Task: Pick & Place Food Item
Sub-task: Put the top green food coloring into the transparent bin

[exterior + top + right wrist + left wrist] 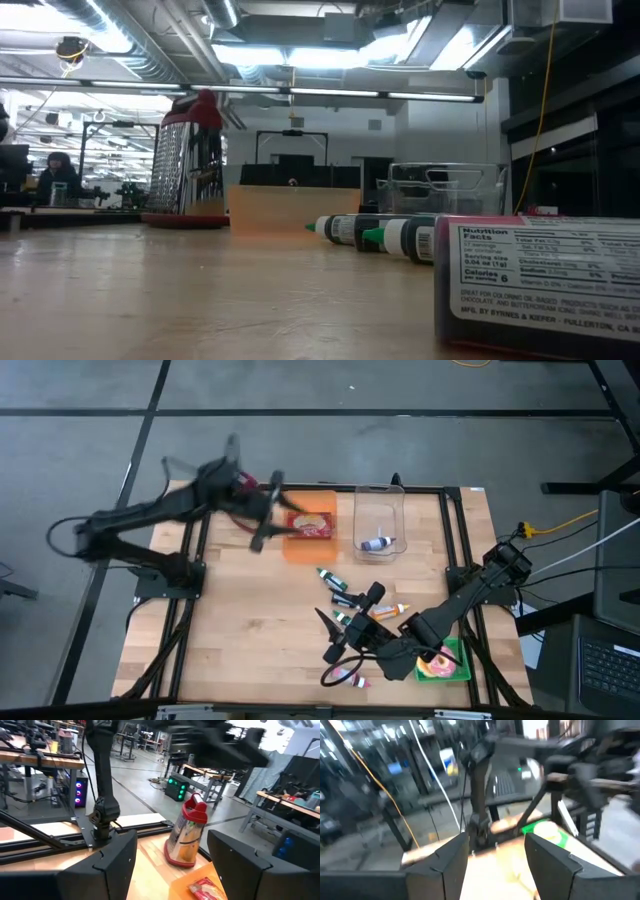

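Item: food packet point(311, 524), flat red-and-yellow foil pouch, lay in the orange tray point(296, 550) at the table's far side. Judged light, crinkly, slippery (best pinched at an edge seam). Left gripper point(262, 525) hung beside it, jaws parted, empty. Right gripper point(345, 628) hovered well apart, agape, empty.

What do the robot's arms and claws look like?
Both arms are dark, thin and jointed. The left arm has dark wiring near its wrist. The right arm has black cables looping by its gripper. Each claw is two flat, black, wedge-shaped fingers. No markings are readable.
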Motion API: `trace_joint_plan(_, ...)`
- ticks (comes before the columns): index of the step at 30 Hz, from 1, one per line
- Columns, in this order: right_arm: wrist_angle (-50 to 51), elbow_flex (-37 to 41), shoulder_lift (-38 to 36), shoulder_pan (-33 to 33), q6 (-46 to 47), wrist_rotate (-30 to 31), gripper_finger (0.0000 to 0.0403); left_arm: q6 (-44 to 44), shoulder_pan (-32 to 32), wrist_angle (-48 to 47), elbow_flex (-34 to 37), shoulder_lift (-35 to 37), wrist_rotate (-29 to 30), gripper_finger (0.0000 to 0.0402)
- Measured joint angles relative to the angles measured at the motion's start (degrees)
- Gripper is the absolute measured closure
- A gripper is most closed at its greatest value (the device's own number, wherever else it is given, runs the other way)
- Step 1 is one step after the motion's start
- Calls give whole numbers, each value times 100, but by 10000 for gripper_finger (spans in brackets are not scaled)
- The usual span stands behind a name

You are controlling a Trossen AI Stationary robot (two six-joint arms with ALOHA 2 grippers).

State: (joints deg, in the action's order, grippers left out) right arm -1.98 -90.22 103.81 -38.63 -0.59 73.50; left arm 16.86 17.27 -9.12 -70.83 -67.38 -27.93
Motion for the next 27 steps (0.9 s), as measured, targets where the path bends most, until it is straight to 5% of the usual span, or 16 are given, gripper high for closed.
trace_joint_plan(6, -1, 0, 0, 121, 152, -263, 158, -836, -898, 2786, 3347, 1939, 1211, 215)
trace_joint_plan(11, -3, 0, 2, 189, 163, -259, 158, -817, -1032, 2544, 5053, 3378, 1867, 215)
trace_joint_plan(17, -3, 0, 2, 344, 304, -263, 158, -1407, -1177, 2571, 6097, 4533, 1106, 218)
trace_joint_plan(22, 435, -1, 2, 577, 1229, -1550, 158, -1344, -1655, 2524, 6436, 5061, 1979, 222)
trace_joint_plan(27, 2542, -3, 95, 1024, 3551, -2548, 158, -1176, -2102, 2532, 6535, 5159, 2510, 224)
